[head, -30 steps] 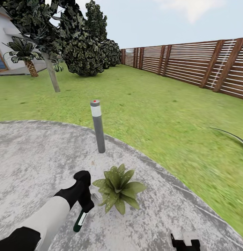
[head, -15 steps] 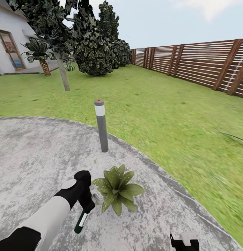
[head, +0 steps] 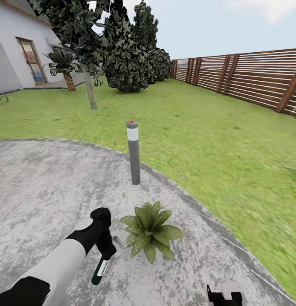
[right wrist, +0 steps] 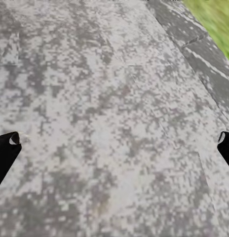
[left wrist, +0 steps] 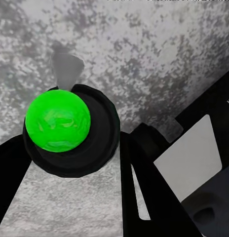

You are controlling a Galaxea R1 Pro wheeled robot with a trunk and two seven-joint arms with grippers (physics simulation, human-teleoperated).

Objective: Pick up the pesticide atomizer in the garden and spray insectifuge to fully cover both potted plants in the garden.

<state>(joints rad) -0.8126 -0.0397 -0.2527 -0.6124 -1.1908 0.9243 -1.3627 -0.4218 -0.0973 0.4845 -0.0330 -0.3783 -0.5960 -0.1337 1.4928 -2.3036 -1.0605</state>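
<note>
A grey paved patio (head: pixel 46 187) met green lawn (head: pixel 199 114); a brown slatted fence (head: pixel 250 80) ran right, a white house (head: pixel 12 59) stood left.

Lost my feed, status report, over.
Left pincer shut on atomizer. Right pincer open above patio. Potted plant beside the atomizer; light post beyond it.

Illumination is bright, even, diffuse daylight; no single source direction can be determined. Cast shadows are almost nil: the bollard (head: pixel 133 151) and the potted plant (head: pixel 150 230) leave no distinct shadow on the patio (head: pixel 46 187). No glare is present. In the head view, the lawn (head: pixel 216 140) smears toward 3 o'clock, and the fence (head: pixel 250 80) lines lean at the edge. Both wrist views render coarse and blocky. In the left wrist view, the green cap (left wrist: pixel 57 120) is saturated and evenly lit.
</note>
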